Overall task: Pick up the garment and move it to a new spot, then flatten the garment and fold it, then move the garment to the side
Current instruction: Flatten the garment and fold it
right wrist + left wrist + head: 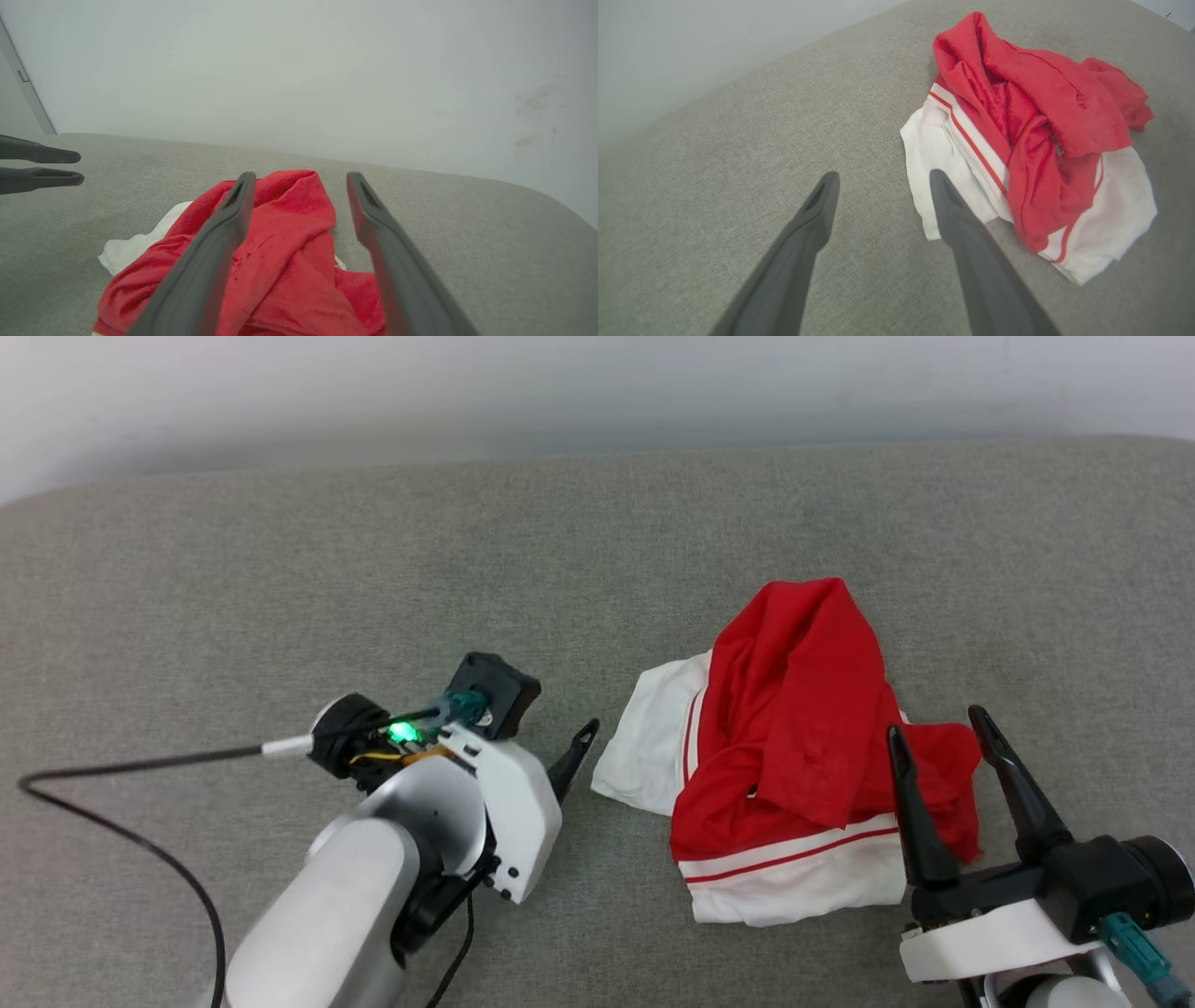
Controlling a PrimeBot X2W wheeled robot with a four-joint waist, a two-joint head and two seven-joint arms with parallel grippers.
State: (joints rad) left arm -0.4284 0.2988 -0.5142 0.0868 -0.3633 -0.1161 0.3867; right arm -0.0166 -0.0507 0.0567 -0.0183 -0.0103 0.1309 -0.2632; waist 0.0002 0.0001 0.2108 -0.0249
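The garment [794, 747] lies crumpled in a heap on the grey surface, red cloth bunched over white parts with red stripe trim. My left gripper [569, 761] stands open just left of the heap, its fingers [817, 219] apart over bare fabric and one fingertip close to the white edge of the garment [1041, 130]. My right gripper [936, 723] is open at the heap's right side, with nothing gripped. In the right wrist view the red folds of the garment [289, 242] lie under and between the two fingers [219, 242].
The grey upholstered surface [373, 569] stretches wide to the left and back, ending at a white wall [597, 383]. A black cable [112, 803] trails from my left wrist across the lower left. The left gripper's fingers [42, 165] show at the right wrist view's left edge.
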